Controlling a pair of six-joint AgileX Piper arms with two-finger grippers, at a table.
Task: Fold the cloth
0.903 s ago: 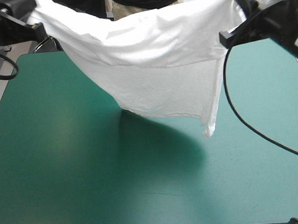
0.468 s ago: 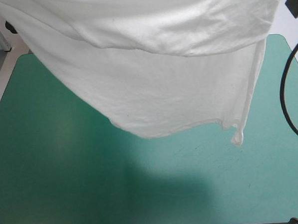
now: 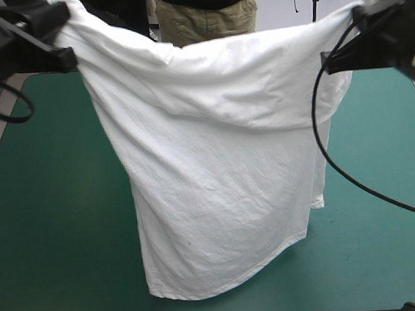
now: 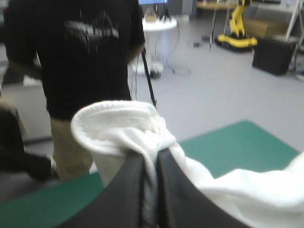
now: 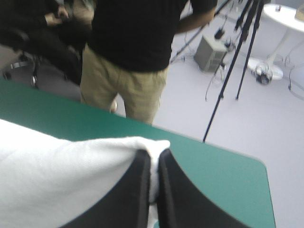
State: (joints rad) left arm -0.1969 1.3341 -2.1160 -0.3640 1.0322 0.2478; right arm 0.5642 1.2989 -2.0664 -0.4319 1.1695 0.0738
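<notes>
The T-shirt [image 3: 215,176] hangs spread in the air above the teal-green table [image 3: 51,226], held by its two upper corners. The left gripper [image 4: 151,153] has one corner over the table's far left corner; the right gripper [image 5: 154,153] has the other over the far right side; both arms are raised and well apart, with the cloth sagging a little between them.

In the left wrist view the black fingers [image 4: 130,190] are all but closed, meeting in a narrow arch; a thick rolled hem of white cloth is pinched between them and bulges out past the tips; the rest of the shirt trails off to one side of the gripper, over the table.

In the right wrist view the fingers [image 5: 135,190] likewise stand almost together, with a folded corner of cloth nipped between the tips; the white sheet runs away beside the gripper; the table's far edge and a rounded corner show ahead.

In the high view an upper layer drapes across the top of the shirt as a broad fold; below it the body falls in one wide, lightly creased panel; its lower hem lies close to the table's near edge; whether it touches the table I cannot tell. A narrow strip of cloth hangs on the right side, behind the main panel.
</notes>
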